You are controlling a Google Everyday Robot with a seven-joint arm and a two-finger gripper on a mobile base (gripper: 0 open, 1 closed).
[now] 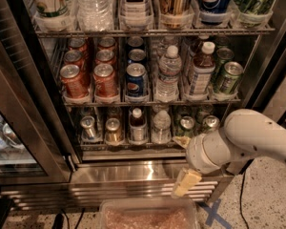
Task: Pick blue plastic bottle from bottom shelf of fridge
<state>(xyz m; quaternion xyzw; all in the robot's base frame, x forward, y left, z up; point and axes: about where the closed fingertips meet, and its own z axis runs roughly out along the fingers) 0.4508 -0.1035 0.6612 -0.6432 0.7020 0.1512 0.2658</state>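
The fridge (pixel 133 175) stands with its door open. On the bottom shelf (pixel 133 149) the blue plastic bottle (pixel 137 126), white-capped with dark contents, stands upright in a middle lane. A gold can (pixel 113 130) is on its left and a clear bottle (pixel 160 126) on its right. My gripper (pixel 182 162) is open and empty in front of the steel sill. It is lower than the bottle and to its right, apart from it. One yellowish finger (pixel 182 141) is near a green can (pixel 186 126); the other (pixel 185 182) points down over the sill.
The rack above holds red cans (pixel 74 80), blue cans (pixel 135 78), a clear ribbed water bottle (pixel 169 73) and a larger white-capped dark bottle (pixel 201 70). The glass door (pixel 19 128) hangs open at left. A translucent bin (pixel 148 216) sits on the floor below.
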